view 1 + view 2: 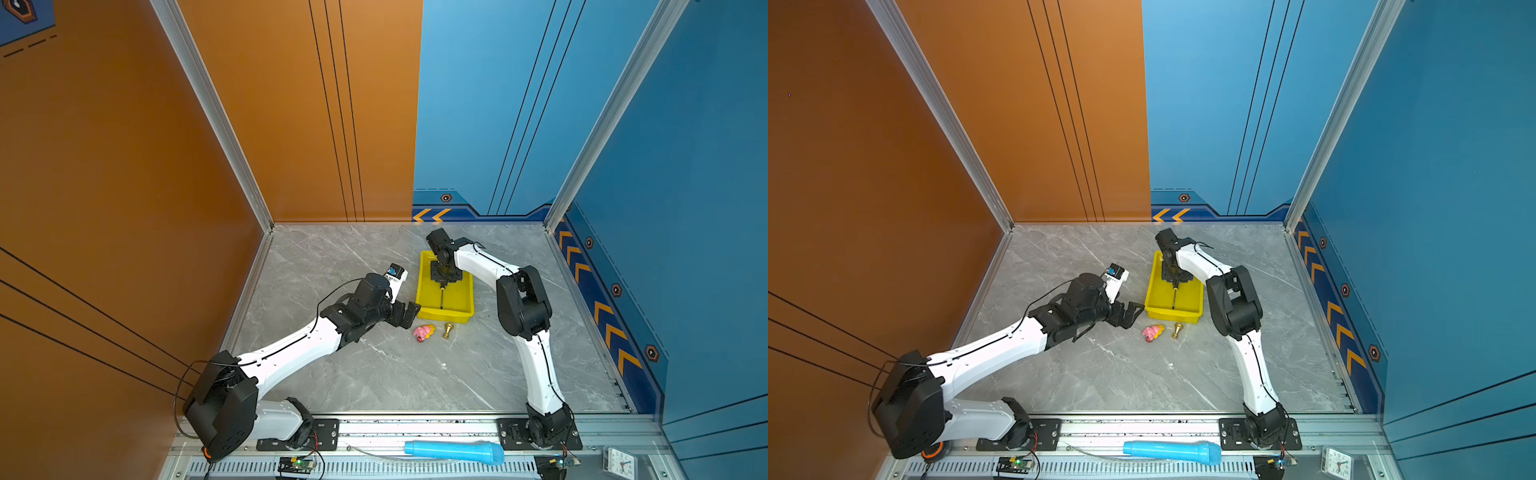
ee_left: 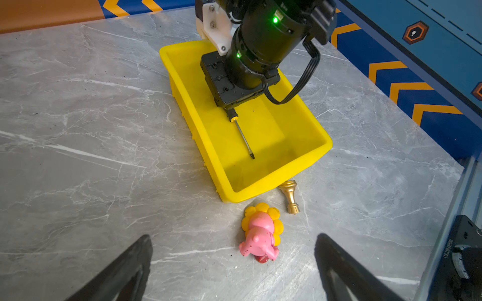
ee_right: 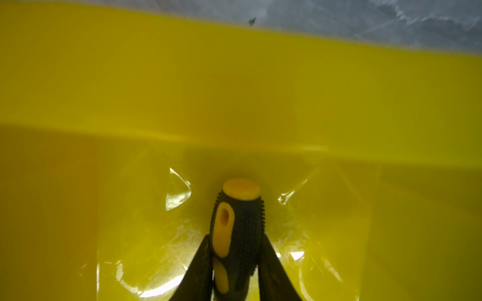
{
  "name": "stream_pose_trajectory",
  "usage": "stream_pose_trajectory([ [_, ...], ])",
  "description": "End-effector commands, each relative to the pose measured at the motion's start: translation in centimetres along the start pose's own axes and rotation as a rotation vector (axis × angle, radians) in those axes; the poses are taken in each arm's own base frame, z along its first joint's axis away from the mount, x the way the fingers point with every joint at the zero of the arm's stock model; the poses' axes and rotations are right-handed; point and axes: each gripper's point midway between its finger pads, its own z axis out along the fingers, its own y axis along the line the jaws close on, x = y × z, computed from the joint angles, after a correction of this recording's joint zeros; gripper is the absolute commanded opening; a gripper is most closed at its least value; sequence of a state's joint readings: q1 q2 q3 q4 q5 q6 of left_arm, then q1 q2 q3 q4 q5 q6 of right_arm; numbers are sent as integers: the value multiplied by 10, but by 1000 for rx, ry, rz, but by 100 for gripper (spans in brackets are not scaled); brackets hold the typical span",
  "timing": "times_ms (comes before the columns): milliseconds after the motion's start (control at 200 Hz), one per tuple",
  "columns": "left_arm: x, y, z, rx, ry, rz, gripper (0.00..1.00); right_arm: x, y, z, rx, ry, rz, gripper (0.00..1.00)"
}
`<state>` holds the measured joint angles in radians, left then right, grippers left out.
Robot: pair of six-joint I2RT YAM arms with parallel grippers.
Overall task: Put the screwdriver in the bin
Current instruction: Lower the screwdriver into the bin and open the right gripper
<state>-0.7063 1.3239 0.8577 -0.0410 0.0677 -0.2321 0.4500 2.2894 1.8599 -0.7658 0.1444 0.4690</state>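
Note:
The yellow bin (image 1: 423,291) (image 1: 1153,291) (image 2: 310,159) stands at the back middle of the grey table. Inside it lies the screwdriver (image 1: 442,298) (image 1: 1173,297) (image 2: 244,138), its thin shaft along the bin floor and pointing toward the front wall. My right gripper (image 1: 443,283) (image 2: 229,108) (image 3: 236,241) reaches down into the bin. Its fingers press both sides of the black and yellow handle (image 3: 238,221), low over the bin floor (image 3: 234,91). My left gripper (image 1: 409,312) (image 1: 1133,312) (image 2: 233,237) hovers open just left of the bin's front corner, holding nothing.
A pink and yellow toy (image 1: 423,332) (image 2: 260,234) and a small gold chess-like piece (image 1: 448,330) (image 2: 289,195) lie on the table just in front of the bin. A light blue cylinder (image 1: 455,452) and a small clock (image 1: 619,461) rest on the front rail.

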Motion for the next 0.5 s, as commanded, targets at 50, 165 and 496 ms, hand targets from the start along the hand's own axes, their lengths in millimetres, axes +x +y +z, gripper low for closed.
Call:
stream_pose_trajectory([
  [50, -6, 8, -14, -54, -37, -4, 98, -18, 4, -15, 12, -72, 1, 41],
  [165, -7, 10, -20, -65, -47, 2, 98, -29, 6, -32, -3, -111, 5, 46],
  [496, 1, 44, -54, -196, -95, -43, 98, -44, 5, -121, -12, -277, -18, 59],
])
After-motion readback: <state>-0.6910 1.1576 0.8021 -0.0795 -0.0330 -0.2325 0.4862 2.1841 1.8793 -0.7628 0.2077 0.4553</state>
